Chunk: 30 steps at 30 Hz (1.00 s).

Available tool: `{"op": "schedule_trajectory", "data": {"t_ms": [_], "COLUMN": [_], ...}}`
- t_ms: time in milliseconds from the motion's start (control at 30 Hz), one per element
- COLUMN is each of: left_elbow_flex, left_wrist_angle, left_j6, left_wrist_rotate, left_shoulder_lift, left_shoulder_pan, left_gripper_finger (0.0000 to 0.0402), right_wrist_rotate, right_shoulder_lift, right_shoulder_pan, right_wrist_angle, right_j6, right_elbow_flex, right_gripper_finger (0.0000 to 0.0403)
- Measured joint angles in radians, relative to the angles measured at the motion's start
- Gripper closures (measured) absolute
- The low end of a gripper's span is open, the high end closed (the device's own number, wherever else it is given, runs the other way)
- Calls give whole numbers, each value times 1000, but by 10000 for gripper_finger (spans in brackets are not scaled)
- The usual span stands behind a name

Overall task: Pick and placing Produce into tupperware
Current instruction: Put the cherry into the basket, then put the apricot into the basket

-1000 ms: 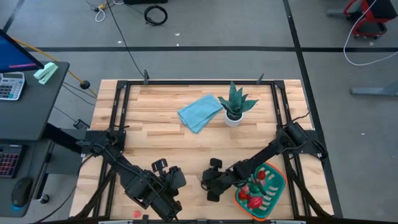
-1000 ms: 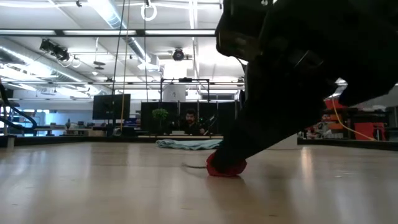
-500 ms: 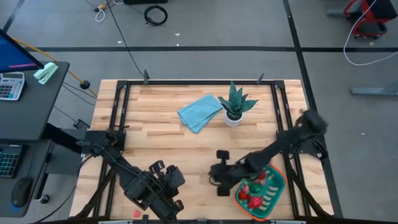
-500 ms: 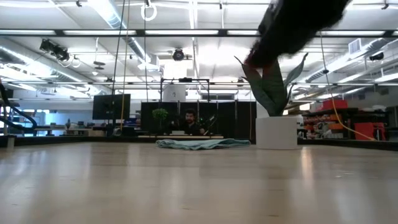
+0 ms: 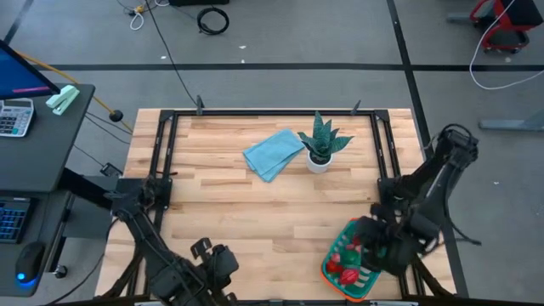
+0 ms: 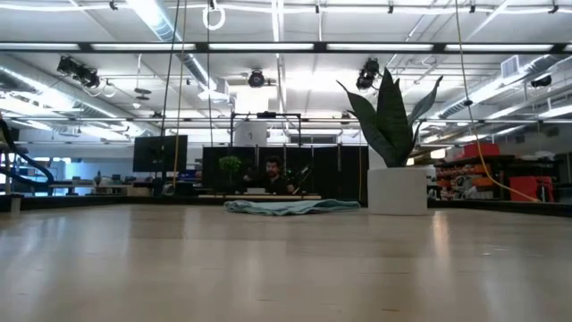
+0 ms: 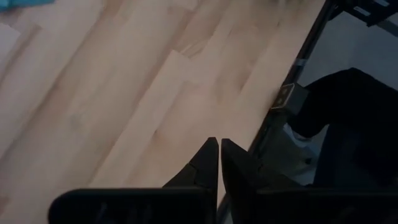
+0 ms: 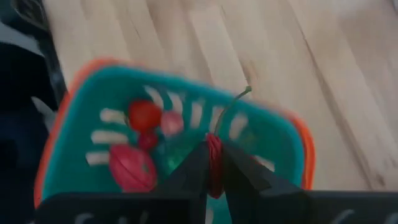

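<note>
The teal tupperware with its orange rim sits at the table's near right corner. In the right wrist view the tupperware holds a round red piece, a pink bit and a larger red piece. My right gripper hangs over it, shut on a small red piece of produce with a thin green stem. My left gripper waits near the table's near left edge; the left gripper is shut and touches nothing. My right gripper pinches the small red piece between its two fingers, coming from above and pointing down. The green stem sticks out past the fingertips. The piece is lifted clear, above the inside of the tupperware.
A light blue folded cloth and a spiky green plant in a white pot stand toward the far middle of the table. Black frame rails run along the table's left and right sides. A person sits far behind the table.
My right gripper has lifted the red piece off the table near the near middle and carried it toward the right, over the tupperware. The piece and the arm have left the low view. My left arm has drawn back toward the near left edge.
</note>
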Motion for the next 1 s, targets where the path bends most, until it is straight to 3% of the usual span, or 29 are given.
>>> {"op": "schedule_trajectory", "data": {"t_ms": [233, 567, 833, 1000], "left_elbow_flex": [0, 0, 0, -1], "left_wrist_angle": [24, -14, -14, -14], "left_j6": [-107, -237, -295, -425], "left_wrist_rotate": [3, 58, 140, 212], "left_shoulder_lift": [58, 166, 211, 228], "left_shoulder_pan": [-48, -73, -75, -91], "left_gripper_finger": [369, 303, 232, 208], "right_wrist_rotate": [75, -20, -19, 97], "right_shoulder_lift": [111, 237, 175, 105], "right_shoulder_pan": [95, 16, -50, -62], "right_wrist_angle": [-13, -9, 11, 88], "right_j6": [15, -52, -48, -142], "right_elbow_flex": [0, 0, 0, 0], "right_gripper_finger": [347, 261, 230, 234]}}
